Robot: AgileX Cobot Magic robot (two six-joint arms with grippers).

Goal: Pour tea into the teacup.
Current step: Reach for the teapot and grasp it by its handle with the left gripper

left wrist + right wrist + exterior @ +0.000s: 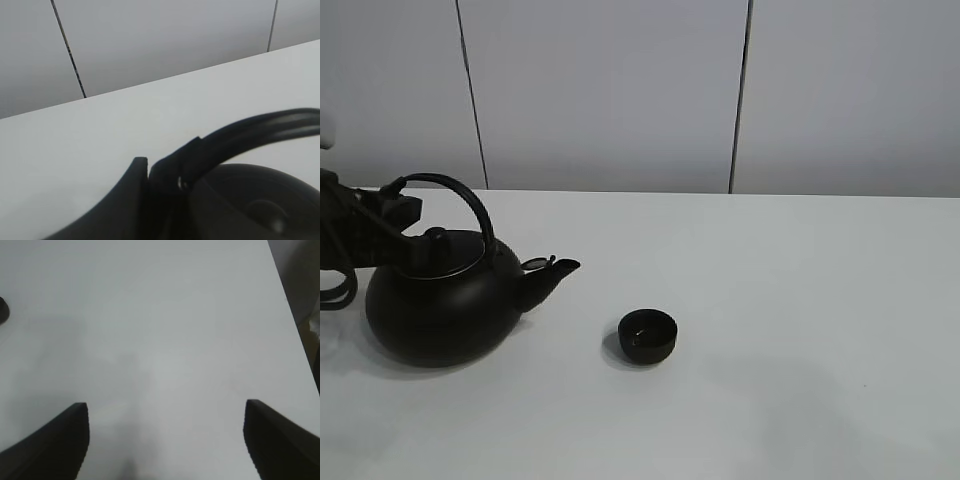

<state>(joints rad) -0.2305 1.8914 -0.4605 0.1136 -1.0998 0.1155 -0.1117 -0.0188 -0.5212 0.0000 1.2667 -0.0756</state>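
The left jaws are shut on the arched handle (250,131) of the kettle (440,300), at the end away from its spout (555,272), which points right across the desk (800,300) toward the teacup (648,336) standing near but apart, while the right jaws hang wide, holding nothing.

- Left arm (350,225): black, blocky housing at the edge of the exterior view, with a thick black cable (352,288) looping beneath it.
- Left gripper (149,167): smooth matte black, tapering to a narrow tip in the wrist view.
- Right gripper (167,412): two matte black, wedge-shaped fingers (60,440) with blunt, squared tips.
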